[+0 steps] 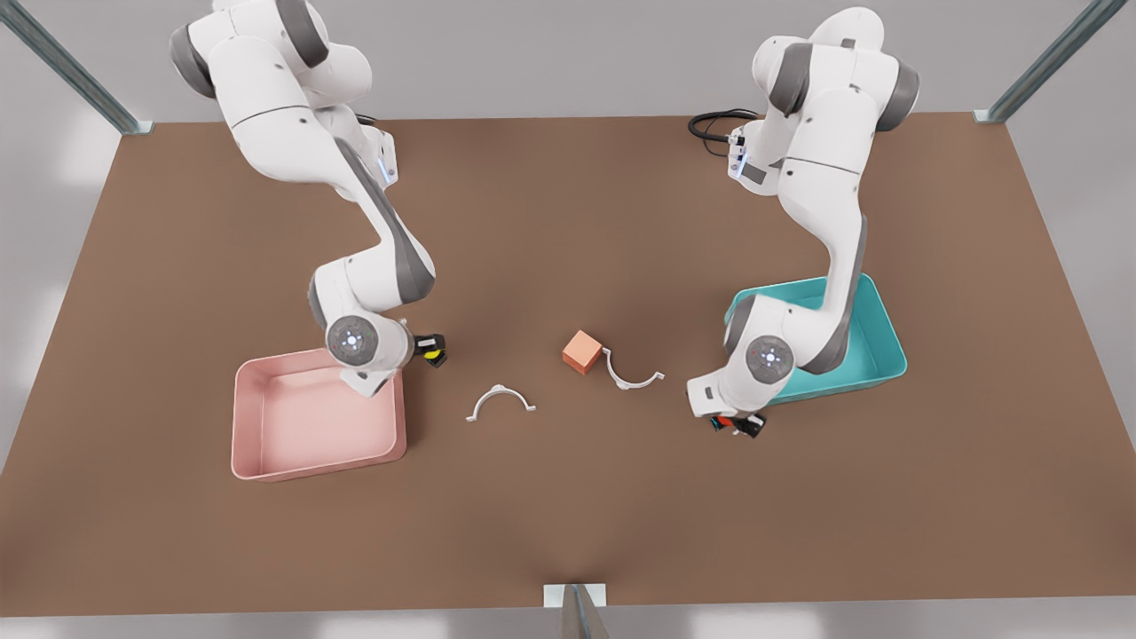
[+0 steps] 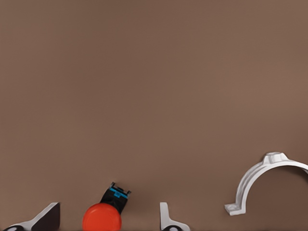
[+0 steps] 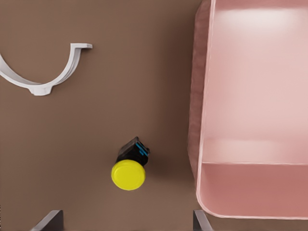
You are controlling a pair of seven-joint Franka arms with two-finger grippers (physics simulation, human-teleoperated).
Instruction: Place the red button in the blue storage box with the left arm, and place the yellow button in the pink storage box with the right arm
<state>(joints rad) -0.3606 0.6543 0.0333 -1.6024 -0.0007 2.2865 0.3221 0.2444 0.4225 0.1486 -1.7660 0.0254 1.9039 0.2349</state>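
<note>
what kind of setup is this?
Likely a simulated bimanual test bench: a bare brown table ringed by metal frame posts, with sorting props such as the pink storage box and blue storage box.

Both arms (image 1: pixel 293 115) wear glossy white rounded shells with grey joint bands; round grey wrist caps (image 1: pixel 352 338) carry small lights; a black cable (image 1: pixel 714 124) loops behind one.

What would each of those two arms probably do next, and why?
Probably both lower and close. The left gripper has its open fingers either side of the red button; the right gripper, by the pink box, is open near the yellow button. Neither button is gripped.
</note>
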